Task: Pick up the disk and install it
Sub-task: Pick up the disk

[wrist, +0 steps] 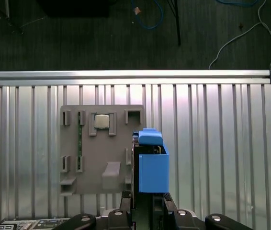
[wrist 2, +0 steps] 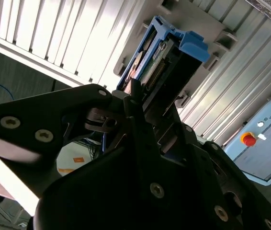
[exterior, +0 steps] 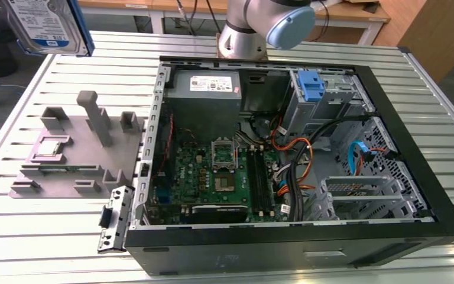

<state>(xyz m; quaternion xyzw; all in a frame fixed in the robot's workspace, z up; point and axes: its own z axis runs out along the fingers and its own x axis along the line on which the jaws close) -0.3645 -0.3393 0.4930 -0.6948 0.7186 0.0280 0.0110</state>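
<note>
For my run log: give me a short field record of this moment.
gripper: shut on the disk
disk: held in the air, clear of the grey fixture plate, outside the case
chip: seated in the grey fixture plate
computer case: open, lying on the slatted table, on the exterior view's right of the plate

Slatted metal table (exterior: 22,236), dark floor (wrist: 78,38)
</note>
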